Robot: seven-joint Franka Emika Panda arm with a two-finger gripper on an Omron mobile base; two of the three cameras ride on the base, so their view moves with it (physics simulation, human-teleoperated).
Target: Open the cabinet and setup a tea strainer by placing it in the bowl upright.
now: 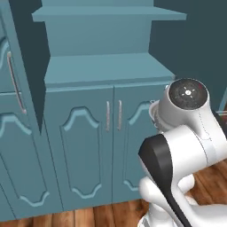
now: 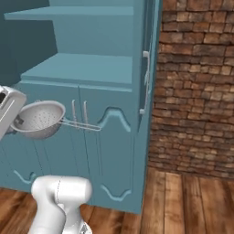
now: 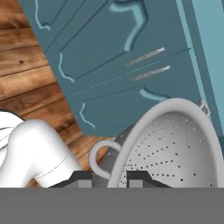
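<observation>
The cabinet [image 1: 106, 66] stands open, and its bare teal shelves [image 2: 87, 68] show. Its left door [image 1: 17, 88] and right door [image 2: 147, 68] are swung outward. My gripper [image 3: 111, 179] is shut on the tea strainer [image 3: 175, 144], a pale perforated round piece with a wire handle. It holds the strainer by the rim. In the right base view the tea strainer [image 2: 39, 119] hangs in the air in front of the lower doors, below the bottom shelf, with its handle pointing right. The bowl is out of view.
Lower teal double doors [image 1: 84, 146] with short silver handles [image 1: 113, 115] are shut beneath the shelves. A brick wall [image 2: 196, 91] runs along the right side. Wooden floor [image 2: 183, 201] lies in front of the cabinet.
</observation>
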